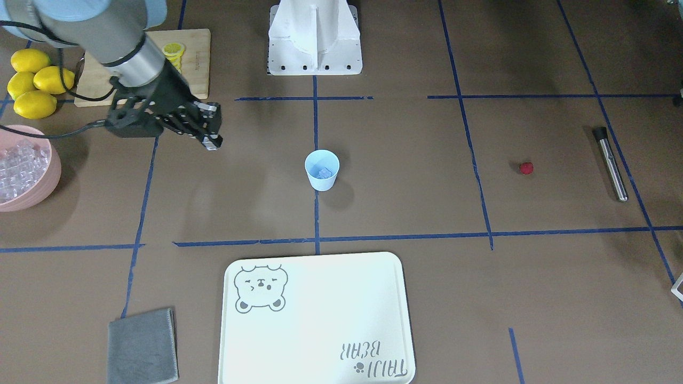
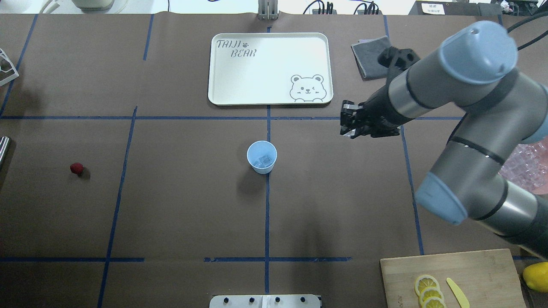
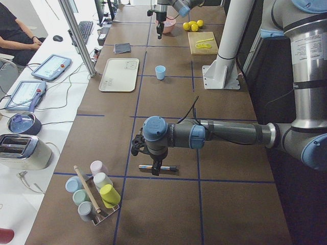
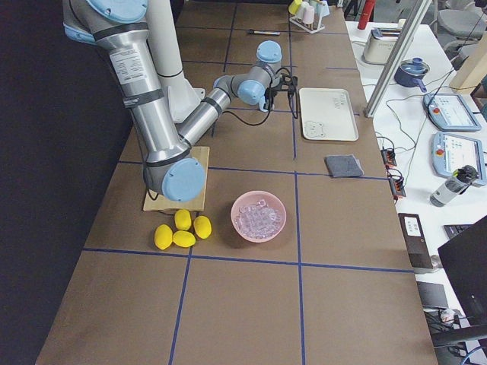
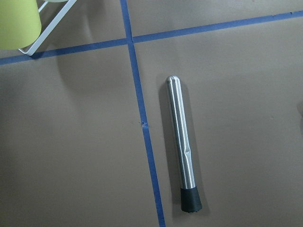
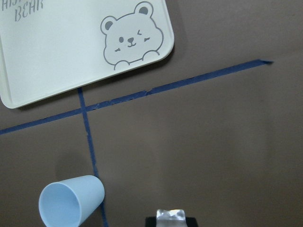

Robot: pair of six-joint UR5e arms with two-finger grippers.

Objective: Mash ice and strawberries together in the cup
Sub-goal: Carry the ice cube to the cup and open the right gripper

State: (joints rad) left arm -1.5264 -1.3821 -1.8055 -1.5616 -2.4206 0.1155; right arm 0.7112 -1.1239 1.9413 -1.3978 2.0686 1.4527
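The light-blue cup [image 1: 322, 170] stands upright in the middle of the tabletop [image 1: 405, 202], right on a blue tape line. A bit of ice [image 2: 262, 161] sits at its bottom. The little red strawberry [image 1: 526, 168] lies on the tabletop, well apart from the cup, not in it. Past the berry lies a metal stick [image 1: 611, 164]. The left gripper [image 3: 154, 161] hangs just over that stick; it is spread wide. The right gripper [image 1: 211, 125] hangs on the cup's other side, with its fingers closed on a bit of ice. A pink bowl [image 1: 53, 176] sits farther out.
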